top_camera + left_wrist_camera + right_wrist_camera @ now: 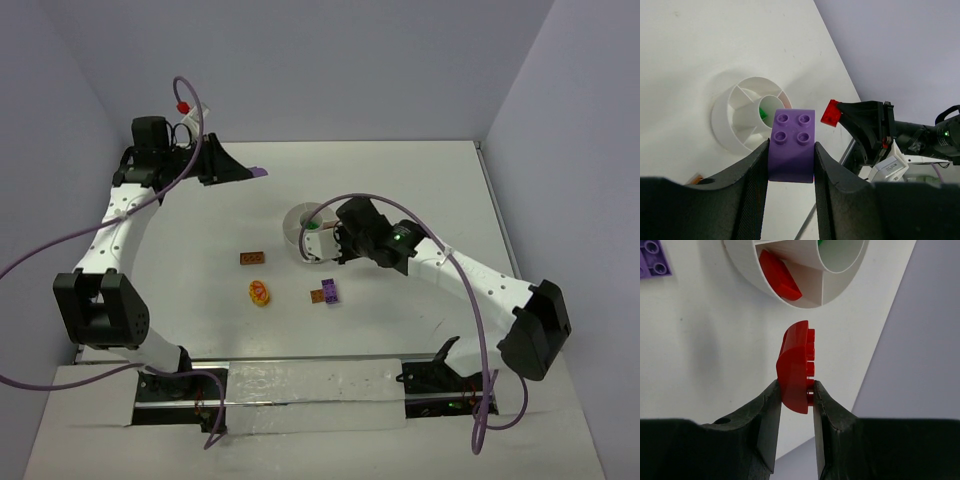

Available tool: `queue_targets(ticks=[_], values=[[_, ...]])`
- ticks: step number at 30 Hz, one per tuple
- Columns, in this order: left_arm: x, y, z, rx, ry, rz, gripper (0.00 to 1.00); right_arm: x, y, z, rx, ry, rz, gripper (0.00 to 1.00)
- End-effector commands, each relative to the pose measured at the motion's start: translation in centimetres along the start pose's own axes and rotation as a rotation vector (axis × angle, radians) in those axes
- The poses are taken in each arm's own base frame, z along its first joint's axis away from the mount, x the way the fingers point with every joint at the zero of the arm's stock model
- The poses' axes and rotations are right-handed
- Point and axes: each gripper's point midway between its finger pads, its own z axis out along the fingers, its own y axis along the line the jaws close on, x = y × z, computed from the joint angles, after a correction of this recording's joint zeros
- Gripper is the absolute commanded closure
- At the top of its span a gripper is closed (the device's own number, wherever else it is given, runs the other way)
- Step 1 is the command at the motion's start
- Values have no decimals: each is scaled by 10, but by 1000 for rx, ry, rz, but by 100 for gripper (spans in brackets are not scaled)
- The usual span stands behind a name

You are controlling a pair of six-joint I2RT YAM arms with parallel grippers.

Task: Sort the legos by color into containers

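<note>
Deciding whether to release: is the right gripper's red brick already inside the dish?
No, the red brick is clamped in the right gripper, clear of the dish rim.

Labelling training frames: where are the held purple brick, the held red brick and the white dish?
purple brick (792, 129), left wrist view, studded top face.
red brick (790, 365), right wrist view, curved face.
white dish (720, 125), left wrist view, outer wall.

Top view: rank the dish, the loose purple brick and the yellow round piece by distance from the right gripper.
1. Dish, right beside the right gripper.
2. Loose purple brick, toward the near edge.
3. Yellow piece, farther off to the left.
</note>
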Motion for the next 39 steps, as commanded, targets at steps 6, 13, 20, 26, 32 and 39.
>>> queue_targets(ticks=[6, 13, 20, 26, 32, 39], values=[[-28, -31, -27, 39, -84, 130, 100, -17, -49, 9, 52, 5, -163, 100], [-27, -33, -32, 45, -94, 127, 100, -17, -51, 30, 20, 70, -205, 100], [-28, -33, -34, 59, -102, 117, 100, -17, -45, 42, 20, 101, -244, 100], [-28, -31, -35, 61, -103, 107, 100, -16, -42, 49, 20, 120, -274, 100], [-34, -26, -40, 58, -115, 95, 100, -19, -29, 53, -3, 126, -331, 100], [-33, -23, -41, 60, -116, 84, 100, -21, -23, 53, -25, 122, -348, 100]])
